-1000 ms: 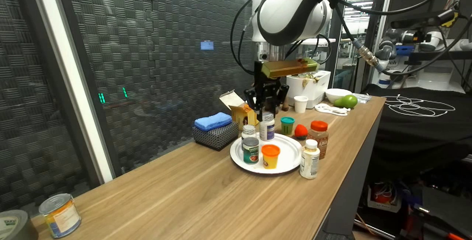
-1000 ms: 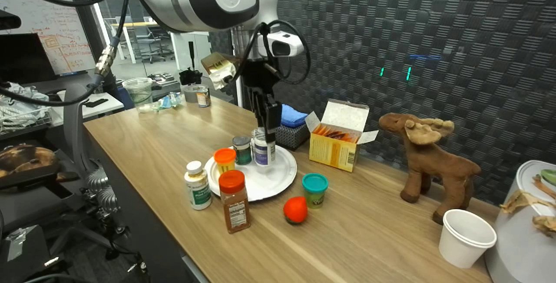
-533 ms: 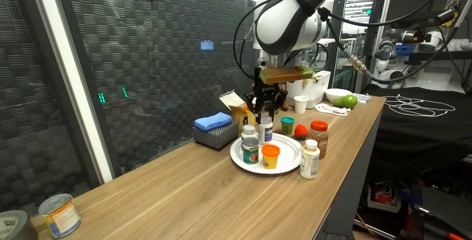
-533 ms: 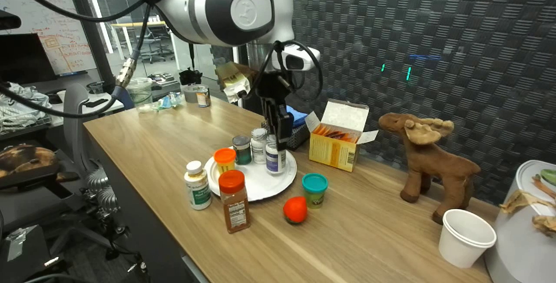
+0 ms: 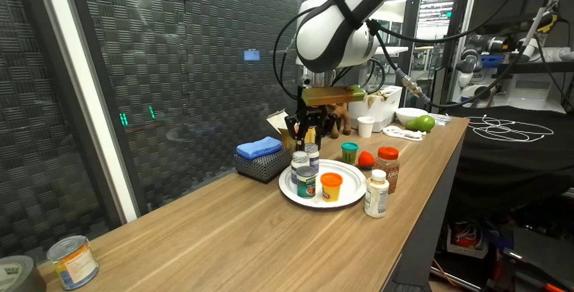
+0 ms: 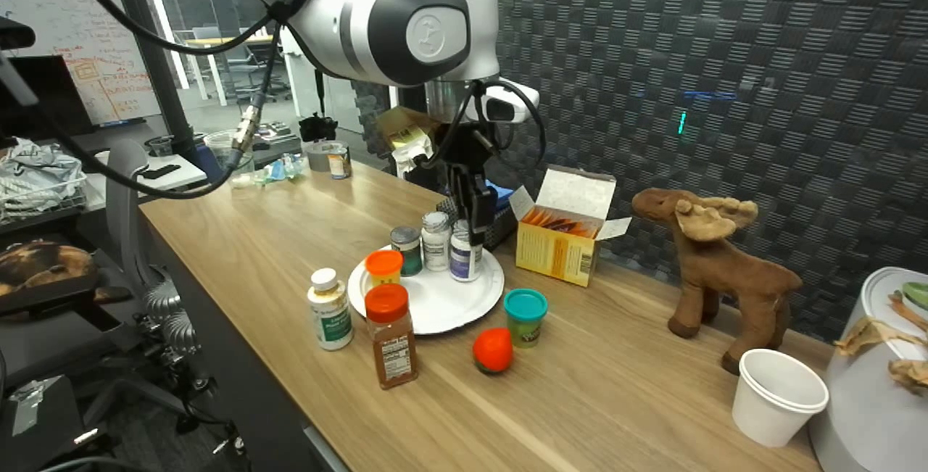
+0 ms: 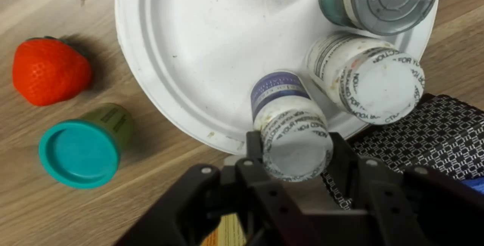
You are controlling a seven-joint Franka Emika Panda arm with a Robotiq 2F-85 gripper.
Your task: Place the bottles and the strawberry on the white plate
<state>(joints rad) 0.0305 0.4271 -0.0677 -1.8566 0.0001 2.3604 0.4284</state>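
My gripper [image 7: 295, 146] is opening around the cap of a white bottle with a purple label [image 6: 464, 263], upright over the back of the white plate [image 7: 211, 49]. A second white bottle [image 7: 382, 87], a green can [image 5: 306, 183] and an orange-capped yellow tub [image 5: 331, 189] stand on the plate. A white-capped bottle [image 6: 330, 315] and a red-capped bottle [image 6: 392, 349] stand on the table beside the plate. The red strawberry [image 7: 51, 70] and a teal-capped tub [image 7: 79, 153] are on the table off the plate's edge. In an exterior view the second bottle partly hides the purple-labelled one.
A dark patterned box with a blue cloth [image 5: 259, 148] stands close behind the plate. An open yellow box [image 6: 558, 247] and a brown plush moose [image 6: 718, 262] stand along the wall. White paper cups [image 6: 776, 399] stand farther along the table.
My gripper has moved toward the wall side with the purple-labelled bottle, which is now beside the second white bottle. The plate and the things on it have shifted slightly.
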